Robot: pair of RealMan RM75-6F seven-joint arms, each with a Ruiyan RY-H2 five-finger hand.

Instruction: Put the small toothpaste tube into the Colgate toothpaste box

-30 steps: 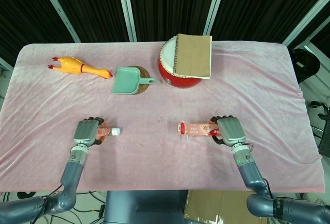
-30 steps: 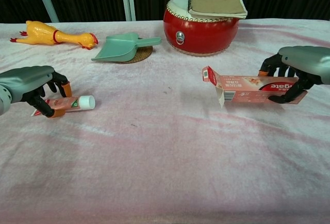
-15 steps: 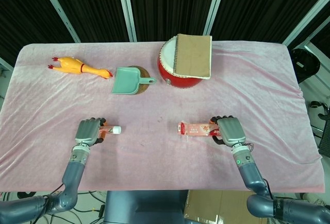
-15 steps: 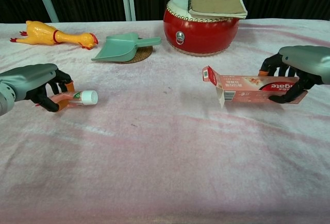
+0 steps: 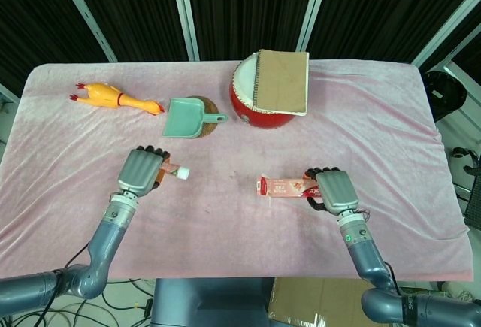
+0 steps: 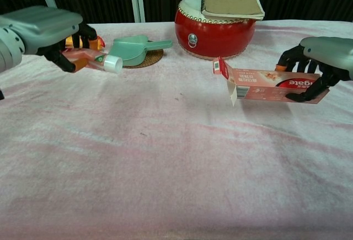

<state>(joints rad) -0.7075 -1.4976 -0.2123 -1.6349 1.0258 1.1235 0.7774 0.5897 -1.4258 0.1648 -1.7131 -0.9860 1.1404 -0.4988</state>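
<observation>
My left hand (image 5: 142,170) (image 6: 47,29) holds the small toothpaste tube (image 6: 95,59) (image 5: 175,170) up off the pink cloth, its white cap pointing right. My right hand (image 5: 336,191) (image 6: 325,58) grips the Colgate toothpaste box (image 5: 285,187) (image 6: 268,81) by its right end and has it raised slightly above the cloth. The box lies level, its flaps open at the left end facing the tube. A wide gap of cloth separates tube and box.
At the back stand a red drum (image 5: 254,105) with a notebook (image 5: 282,80) on top, a green dustpan (image 5: 186,117) on a round mat, and a yellow rubber chicken (image 5: 114,98). The pink cloth (image 5: 225,214) covers the table.
My left hand has lifted the tube off the cloth and carried it up and to the right. My right hand has raised the box a little.
</observation>
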